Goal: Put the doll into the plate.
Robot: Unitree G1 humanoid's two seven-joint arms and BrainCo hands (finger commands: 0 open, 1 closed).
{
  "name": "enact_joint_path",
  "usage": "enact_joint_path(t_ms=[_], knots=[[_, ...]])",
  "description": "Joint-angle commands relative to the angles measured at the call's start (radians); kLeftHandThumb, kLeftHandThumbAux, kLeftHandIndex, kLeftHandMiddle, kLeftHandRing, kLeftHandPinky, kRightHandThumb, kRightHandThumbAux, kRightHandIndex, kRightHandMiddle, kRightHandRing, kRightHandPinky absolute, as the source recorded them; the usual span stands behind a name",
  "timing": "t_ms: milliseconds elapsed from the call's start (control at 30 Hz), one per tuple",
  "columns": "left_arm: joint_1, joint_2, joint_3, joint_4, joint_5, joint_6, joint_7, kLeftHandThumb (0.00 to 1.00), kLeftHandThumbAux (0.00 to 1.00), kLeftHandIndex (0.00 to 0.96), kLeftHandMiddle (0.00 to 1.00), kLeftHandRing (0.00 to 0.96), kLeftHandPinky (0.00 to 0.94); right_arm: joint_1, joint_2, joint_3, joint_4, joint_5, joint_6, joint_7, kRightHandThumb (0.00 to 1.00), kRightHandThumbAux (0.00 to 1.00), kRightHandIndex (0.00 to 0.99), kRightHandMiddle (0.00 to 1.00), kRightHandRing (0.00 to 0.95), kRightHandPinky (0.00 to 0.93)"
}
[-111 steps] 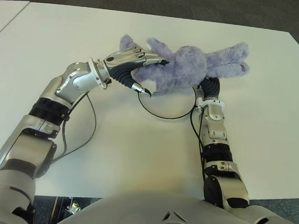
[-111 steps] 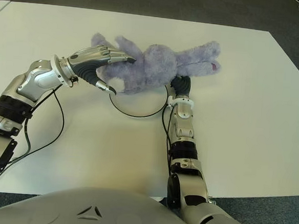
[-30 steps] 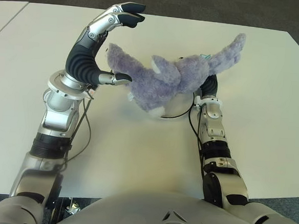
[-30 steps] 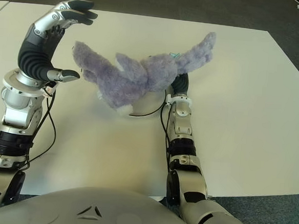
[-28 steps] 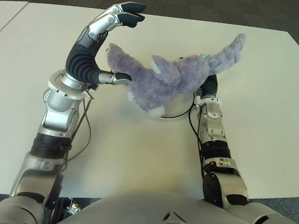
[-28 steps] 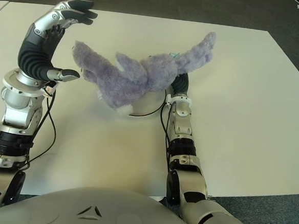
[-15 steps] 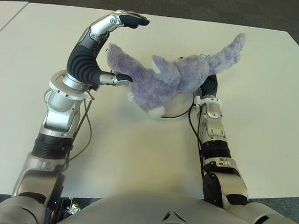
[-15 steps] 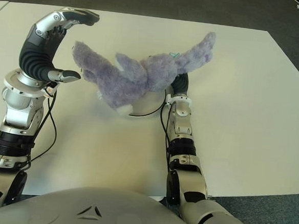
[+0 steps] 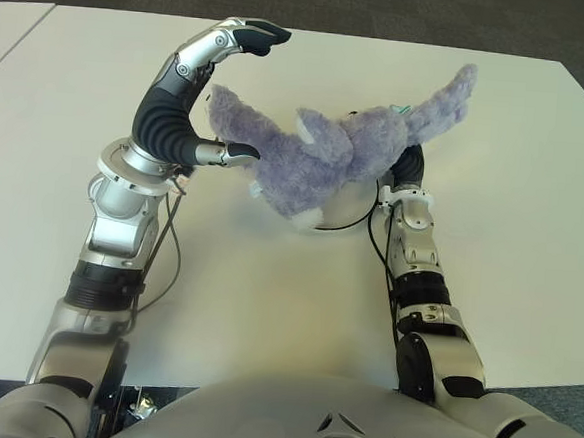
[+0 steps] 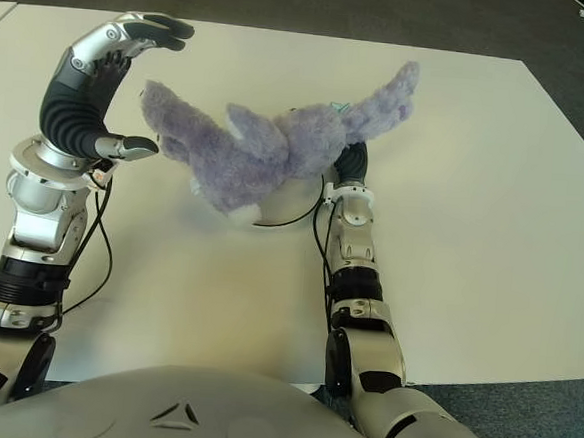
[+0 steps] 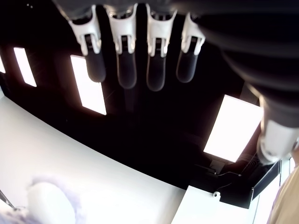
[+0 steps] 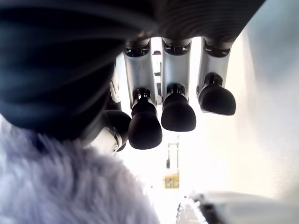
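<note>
The doll (image 9: 326, 161), a purple plush animal, lies tilted across the white, dark-rimmed plate (image 9: 357, 224). Its leg end hangs over the plate's left rim and its ears stick up at the right. My left hand (image 9: 256, 91) is raised beside the doll's leg end, its fingers (image 11: 126, 70) spread and holding nothing. My right hand (image 9: 408, 169) reaches under the doll from the plate's right side and is mostly hidden by the fur. In the right wrist view its fingers (image 12: 177, 112) are curled, with the doll's fur (image 12: 70, 186) pressed against the palm.
The white table (image 9: 266, 297) spreads wide on all sides of the plate. Dark floor (image 9: 386, 15) lies past its far edge. A black cable (image 9: 169, 261) hangs in a loop along my left forearm.
My left hand has let go of the doll and risen with fingers spread; over the last second they bent slightly. The doll turned, leg end now lower at the plate's left.
</note>
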Motion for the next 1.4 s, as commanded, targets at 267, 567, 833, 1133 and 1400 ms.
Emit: enact_joint_path(t_ms=[267,567,833,1133,1400], knots=[[-0.311,-0.030,0.210,0.587,-0.109,0.298,0.192,0.090,0.552,0.116,0.128,0.116,0.135,0.084,0.016,0.003,0.081,-0.004,0.038,-0.003,0.705,0.721,0.441,0.813,0.813,0.816],[-0.422,-0.071,0.250,0.744,-0.134,0.284,0.194,0.097,0.561,0.060,0.080,0.084,0.130,0.099,0.017,0.005,0.063,-0.001,0.040,-0.003,0.704,0.722,0.440,0.820,0.823,0.823],[-0.461,-0.091,0.296,0.857,-0.124,0.227,0.233,0.131,0.556,0.074,0.114,0.132,0.193,0.105,0.014,0.005,0.065,0.001,0.031,0.004,0.703,0.722,0.440,0.812,0.818,0.813],[-0.489,-0.099,0.312,0.936,-0.050,0.184,0.342,0.106,0.555,0.276,0.314,0.341,0.405,0.108,0.013,0.004,0.064,0.003,0.037,0.009,0.703,0.723,0.440,0.811,0.817,0.816],[-0.493,-0.116,0.322,0.953,-0.004,0.198,0.468,0.092,0.633,0.493,0.478,0.488,0.525,0.109,0.013,0.001,0.068,0.006,0.033,0.011,0.703,0.722,0.440,0.813,0.819,0.816]])
